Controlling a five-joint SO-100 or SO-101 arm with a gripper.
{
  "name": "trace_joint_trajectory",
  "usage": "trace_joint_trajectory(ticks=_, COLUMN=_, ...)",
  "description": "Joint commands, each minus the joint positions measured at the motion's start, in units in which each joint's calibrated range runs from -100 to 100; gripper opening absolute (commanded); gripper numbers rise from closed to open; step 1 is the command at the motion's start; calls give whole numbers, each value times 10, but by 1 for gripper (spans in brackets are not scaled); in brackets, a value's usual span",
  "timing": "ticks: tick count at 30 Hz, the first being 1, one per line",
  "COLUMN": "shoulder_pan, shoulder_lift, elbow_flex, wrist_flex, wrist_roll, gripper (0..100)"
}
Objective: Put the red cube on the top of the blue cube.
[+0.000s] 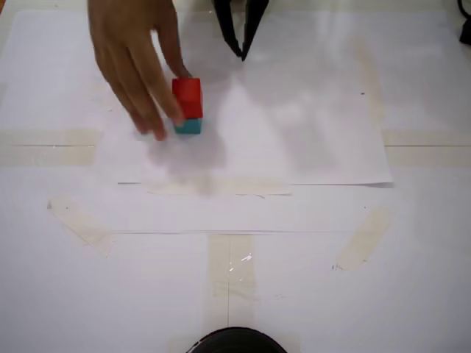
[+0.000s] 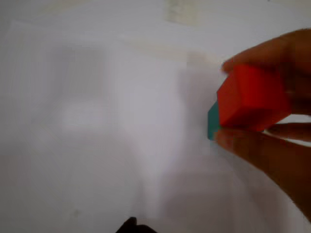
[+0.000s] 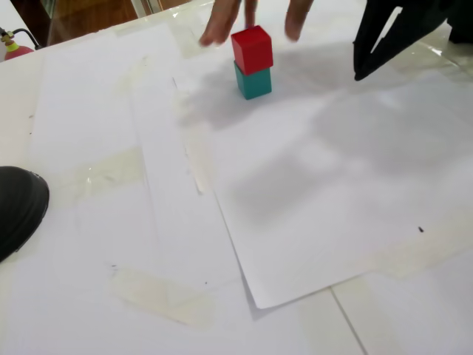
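The red cube (image 1: 188, 97) stands on top of the blue cube (image 1: 189, 126) on white paper in both fixed views, red cube (image 3: 252, 48) over blue cube (image 3: 253, 81). A person's hand (image 1: 136, 59) has its fingers around the stack. In the wrist view the red cube (image 2: 252, 99) is held between those fingers and hides most of the blue cube (image 2: 213, 121). My black gripper (image 1: 242, 53) hangs apart from the stack, to its right at the top edge, fingertips together and nothing in it. It also shows as the gripper (image 3: 358, 72) at upper right.
White paper sheets (image 1: 294, 132) taped to the table cover the work area. A black round object (image 1: 235, 342) sits at the near edge, seen as the same black object (image 3: 18, 207) at the left. A small red item (image 3: 15, 50) lies at the far left corner.
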Motion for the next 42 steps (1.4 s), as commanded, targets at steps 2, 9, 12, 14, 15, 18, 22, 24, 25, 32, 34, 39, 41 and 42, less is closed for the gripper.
trace_joint_trajectory(ticks=2, shoulder_pan=7, shoulder_lift=-5, elbow_flex=8, wrist_flex=-4, wrist_roll=1, gripper=0)
trace_joint_trajectory(ticks=9, shoulder_pan=4, shoulder_lift=-5, elbow_flex=8, wrist_flex=-8, wrist_roll=-4, gripper=0)
trace_joint_trajectory(ticks=12, shoulder_pan=4, shoulder_lift=-5, elbow_flex=8, wrist_flex=2, wrist_roll=-1, gripper=0)
trace_joint_trajectory(ticks=14, shoulder_pan=2, shoulder_lift=-5, elbow_flex=8, wrist_flex=10, wrist_roll=-3, gripper=0)
trace_joint_trajectory(ticks=15, shoulder_pan=0, shoulder_lift=-5, elbow_flex=8, wrist_flex=11, wrist_roll=-4, gripper=0)
trace_joint_trajectory(ticks=18, shoulder_pan=-6, shoulder_lift=-5, elbow_flex=8, wrist_flex=4, wrist_roll=-5, gripper=0)
trace_joint_trajectory(ticks=22, shoulder_pan=8, shoulder_lift=-5, elbow_flex=8, wrist_flex=9, wrist_roll=1, gripper=0)
trace_joint_trajectory(ticks=24, shoulder_pan=16, shoulder_lift=-5, elbow_flex=8, wrist_flex=14, wrist_roll=2, gripper=0)
trace_joint_trajectory(ticks=25, shoulder_pan=19, shoulder_lift=-5, elbow_flex=8, wrist_flex=15, wrist_roll=2, gripper=0)
trace_joint_trajectory(ticks=32, shoulder_pan=11, shoulder_lift=-5, elbow_flex=8, wrist_flex=10, wrist_roll=0, gripper=0)
trace_joint_trajectory(ticks=34, shoulder_pan=11, shoulder_lift=-5, elbow_flex=8, wrist_flex=7, wrist_roll=1, gripper=0)
trace_joint_trajectory(ticks=39, shoulder_pan=16, shoulder_lift=-5, elbow_flex=8, wrist_flex=1, wrist_roll=5, gripper=0)
trace_joint_trajectory(ticks=41, shoulder_pan=16, shoulder_lift=-5, elbow_flex=8, wrist_flex=-2, wrist_roll=10, gripper=0)
trace_joint_trajectory(ticks=42, shoulder_pan=16, shoulder_lift=-5, elbow_flex=8, wrist_flex=-2, wrist_roll=10, gripper=0)
